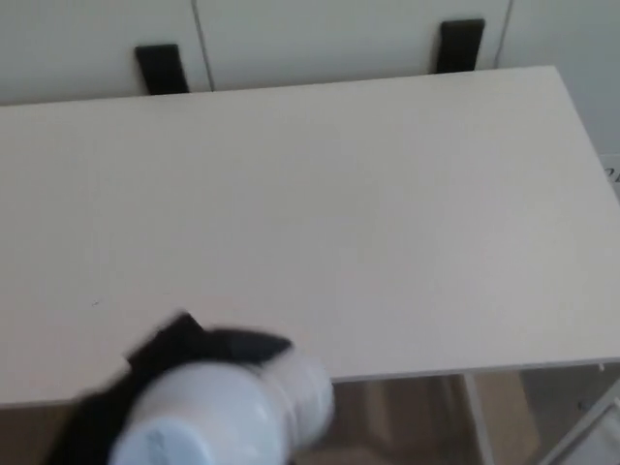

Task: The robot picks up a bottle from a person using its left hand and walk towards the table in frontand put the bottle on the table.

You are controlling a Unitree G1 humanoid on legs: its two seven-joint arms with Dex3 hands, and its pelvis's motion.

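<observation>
At the table edge, clasping the bottle with closed fingers of the left hand; released early, could fall short.

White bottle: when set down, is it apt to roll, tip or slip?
The bottle looks round, so laid sideways on the flat table it would probably roll. Its smooth white wall may slip in the left hand. Blur hides its fill.

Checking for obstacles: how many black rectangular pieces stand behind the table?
2. One black rectangular piece beyond the far edge of the pale flat table, left; the other, right. Others may be hidden.
</observation>
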